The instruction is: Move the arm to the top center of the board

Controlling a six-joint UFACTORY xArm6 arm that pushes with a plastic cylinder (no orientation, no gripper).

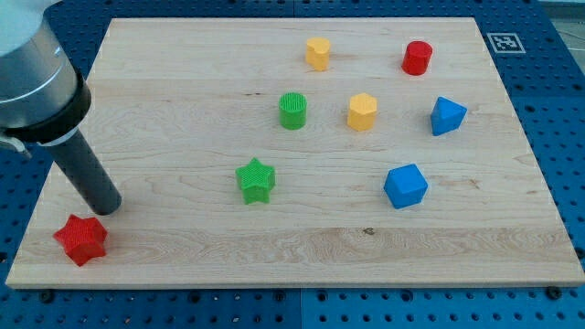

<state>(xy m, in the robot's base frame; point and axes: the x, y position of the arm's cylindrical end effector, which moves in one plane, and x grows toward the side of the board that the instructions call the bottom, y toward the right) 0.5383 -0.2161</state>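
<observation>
My tip (107, 206) rests on the wooden board (183, 82) at the view's lower left, just above and to the right of a red star block (80, 239). The dark rod runs up to the grey arm body at the view's upper left. Towards the view's top centre a yellow heart-shaped block (317, 54) stands near the board's top edge. A green cylinder (292, 111) and a green star (255, 179) lie in the middle, far to the right of my tip.
A red cylinder (417, 58) stands at the upper right. A yellow hexagonal block (362, 111), a blue block (447, 116) and a larger blue block (405, 185) lie on the right half. A marker tag (503, 42) sits past the board's top right corner.
</observation>
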